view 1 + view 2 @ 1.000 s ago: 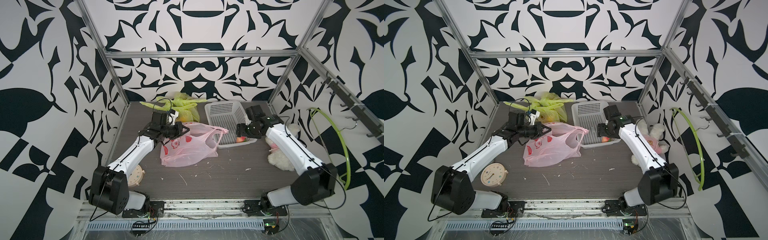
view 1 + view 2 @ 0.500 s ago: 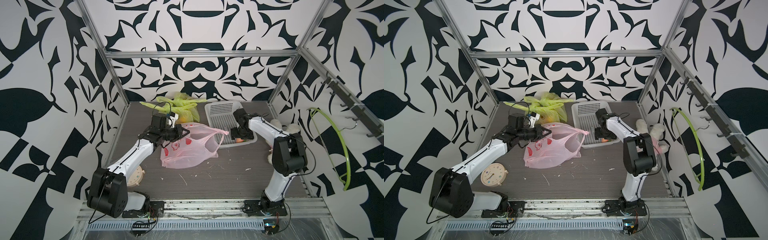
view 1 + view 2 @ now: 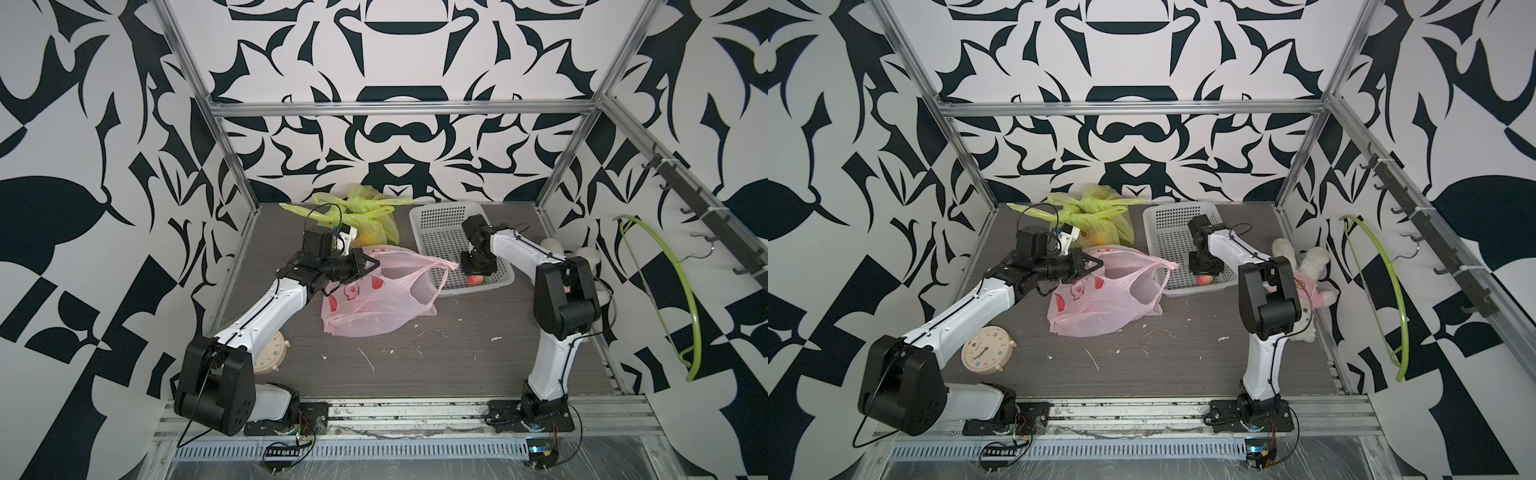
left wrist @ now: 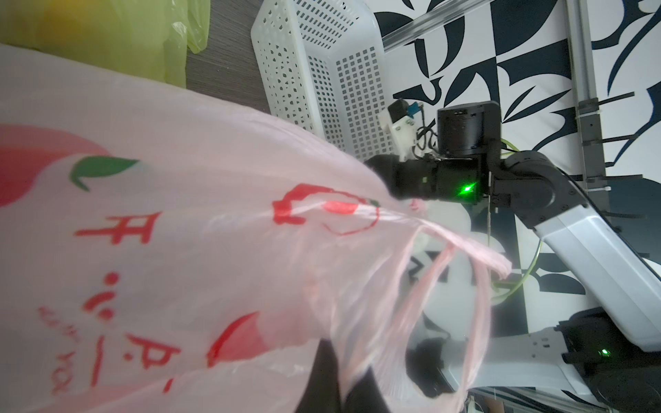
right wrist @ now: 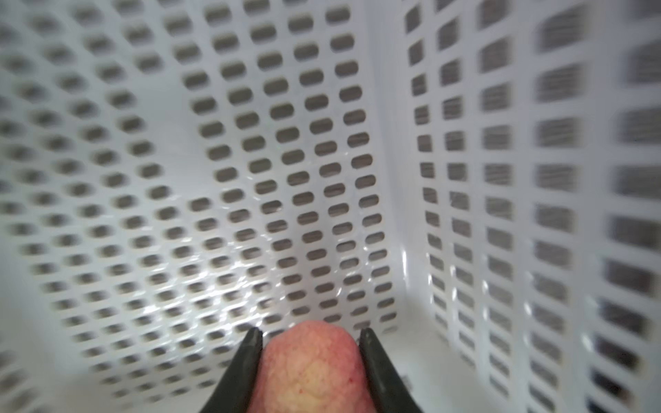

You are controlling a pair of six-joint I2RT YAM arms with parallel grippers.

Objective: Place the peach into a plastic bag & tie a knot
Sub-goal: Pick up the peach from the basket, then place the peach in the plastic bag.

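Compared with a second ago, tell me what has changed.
The right gripper closed its jaws onto the peach in the white basket, and its arm folded upright, elbow lifted. The left gripper stayed shut on the rim of the pink bag; bag, basket and peach kept their places.

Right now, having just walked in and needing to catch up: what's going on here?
The left gripper is shut on the rim of the pink plastic bag, holding its mouth up. The right gripper is down in the white basket, fingers against both sides of the peach. The peach isn't bagged yet; no knot tied.
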